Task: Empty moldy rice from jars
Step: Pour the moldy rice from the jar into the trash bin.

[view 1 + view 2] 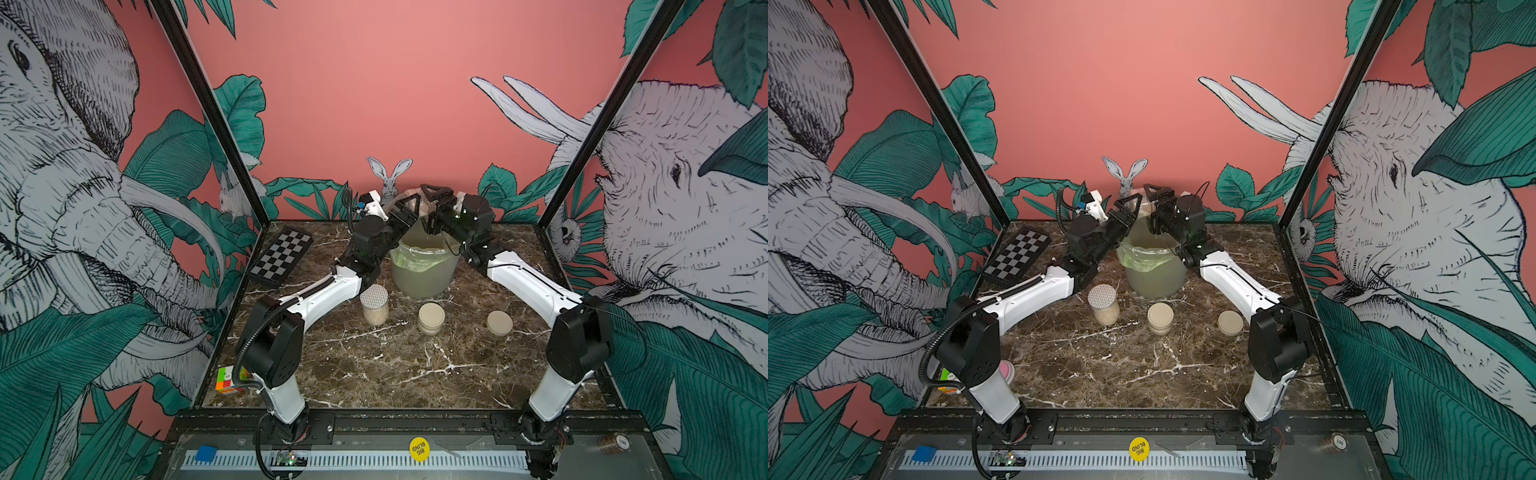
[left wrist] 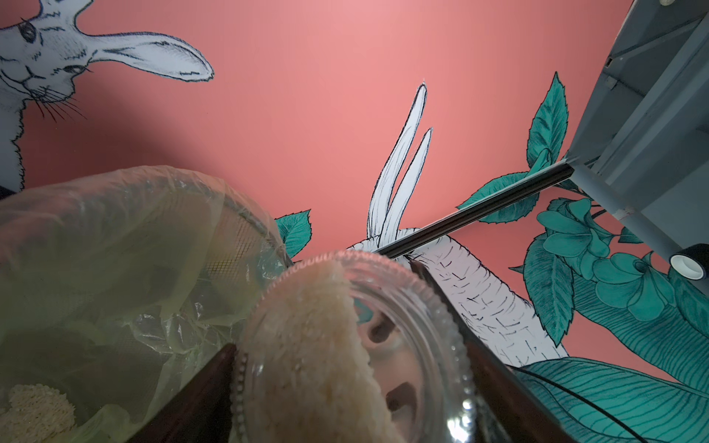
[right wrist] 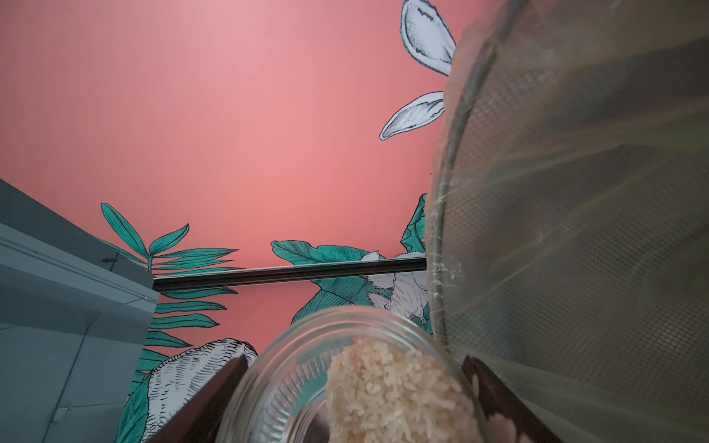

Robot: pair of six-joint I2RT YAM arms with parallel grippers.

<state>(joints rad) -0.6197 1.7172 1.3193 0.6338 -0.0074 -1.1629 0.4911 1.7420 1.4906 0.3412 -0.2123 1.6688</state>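
My left tool (image 2: pixel 322 307) is clamped on an open clear jar (image 2: pixel 403 345), and my right tool (image 3: pixel 353 360) grips a second open jar (image 3: pixel 284 368). Both are raised over the bagged bin (image 1: pixel 424 278) at the middle of the table's far edge.

The moldy rice sits caked in each jar as one clump (image 2: pixel 318 345) along one side. A cake could drop all at once and miss the rim. The two tools are close, so tipping further could knock the jars together or loosen a grip on the smooth walls.

In both top views the tools hide the jar mouths, so I cannot tell whether they clear the rim. A lidded tall jar (image 1: pixel 374 305) of rice waits mid-table. Two beige pieces (image 1: pixel 431 318) (image 1: pixel 499 323) may be loose lids or squat jars.
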